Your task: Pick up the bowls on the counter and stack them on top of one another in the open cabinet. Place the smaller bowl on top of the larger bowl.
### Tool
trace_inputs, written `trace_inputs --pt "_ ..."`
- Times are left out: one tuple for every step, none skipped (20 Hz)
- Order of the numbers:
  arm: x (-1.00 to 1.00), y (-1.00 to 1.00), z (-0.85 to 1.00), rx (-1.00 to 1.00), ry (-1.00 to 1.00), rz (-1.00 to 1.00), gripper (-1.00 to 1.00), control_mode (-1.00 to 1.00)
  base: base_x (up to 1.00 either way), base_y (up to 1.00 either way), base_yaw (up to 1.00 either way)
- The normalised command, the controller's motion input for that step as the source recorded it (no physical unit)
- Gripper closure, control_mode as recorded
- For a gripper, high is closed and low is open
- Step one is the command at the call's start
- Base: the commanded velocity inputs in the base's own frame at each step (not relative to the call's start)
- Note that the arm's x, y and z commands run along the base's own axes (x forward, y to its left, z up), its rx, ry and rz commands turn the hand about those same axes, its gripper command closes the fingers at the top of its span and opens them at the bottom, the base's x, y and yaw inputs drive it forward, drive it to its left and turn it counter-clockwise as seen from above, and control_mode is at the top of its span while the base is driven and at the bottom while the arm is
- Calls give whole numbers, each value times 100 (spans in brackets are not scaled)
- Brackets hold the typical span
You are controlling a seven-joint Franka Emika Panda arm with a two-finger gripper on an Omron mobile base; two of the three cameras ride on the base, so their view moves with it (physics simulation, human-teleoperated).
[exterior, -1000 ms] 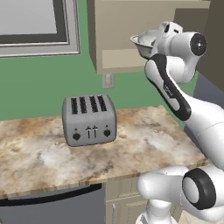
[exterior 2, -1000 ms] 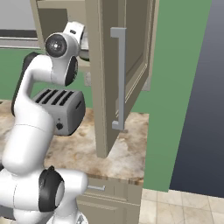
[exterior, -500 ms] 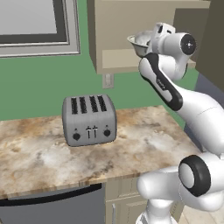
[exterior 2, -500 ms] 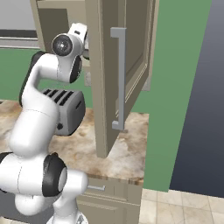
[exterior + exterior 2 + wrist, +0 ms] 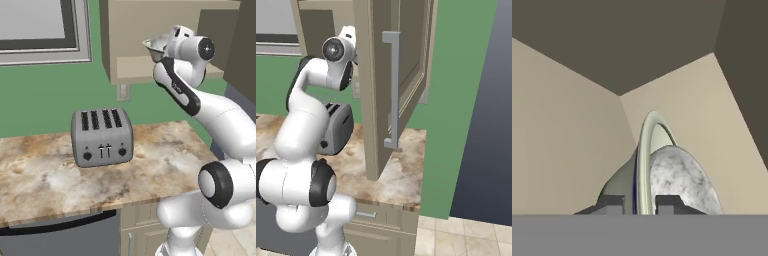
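Item, nearest: the counter (image 5: 165, 165), carrying the toaster (image 5: 102, 136), unmoved; we saw no bowl on it.

Item: the gripper (image 5: 641, 206), narrowly closed, its fingers pinching the pale green-cream rim of the larger bowl (image 5: 643, 160).

Item: the smaller bowl (image 5: 679, 180), mottled grey-white, lying against that rim's inner side; we judged it nested, though we could not be sure.

Item, farthest: the open cabinet (image 5: 131, 70). Within the last second the wrist had swung leftward to its opening, at shelf height. We judged that only setting down and release remained.
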Motion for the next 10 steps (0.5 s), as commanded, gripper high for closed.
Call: trace_inputs --pt "34 0 -3 0 0 0 100 -100 0 0 0" --pt "34 0 -4 0 0 0 100 -100 0 0 0" --pt "33 0 -4 0 0 1 100 -100 0 0 0" --pt "33 0 -4 0 1 1 100 -100 0 0 0" --pt "32 0 -4 0 1 1 100 -100 0 0 0" --pt "32 0 -5 0 1 1 100 -100 0 0 0" --pt "32 -1 -6 0 1 1 100 -100 0 0 0" --pt "32 -1 -6 0 1 1 100 -100 0 0 0" --pt "31 -1 -7 0 1 1 100 -100 0 0 0" --pt "30 0 -7 -1 0 1 100 -100 0 0 0"
